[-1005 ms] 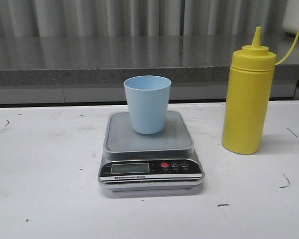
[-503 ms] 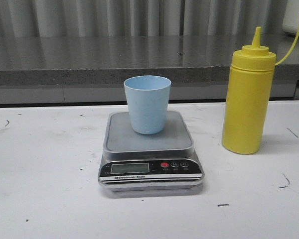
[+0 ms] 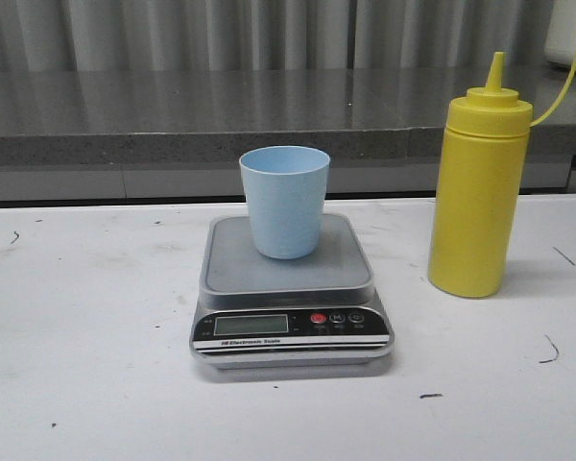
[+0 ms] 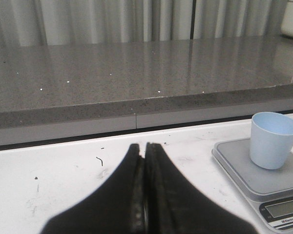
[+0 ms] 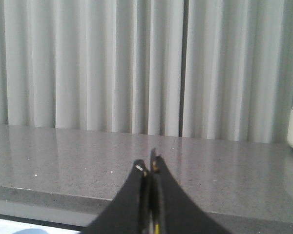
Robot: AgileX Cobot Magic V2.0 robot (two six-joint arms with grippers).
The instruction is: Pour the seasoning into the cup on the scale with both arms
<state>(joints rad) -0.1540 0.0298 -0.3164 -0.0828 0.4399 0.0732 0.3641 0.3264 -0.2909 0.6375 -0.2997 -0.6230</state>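
A white table (image 3: 86, 384) fills the lower part of the front view, its surface marked with small dark scuffs and specks. Two things stand directly on it. A silver-grey digital scale (image 3: 290, 307) sits near the middle, its black front panel and display facing the camera. A tall yellow squeeze bottle of seasoning (image 3: 477, 192) stands upright to the right of the scale, apart from it, its nozzle pointing up. Behind the table, along its far edge, runs a raised grey speckled stone ledge (image 3: 173, 110).
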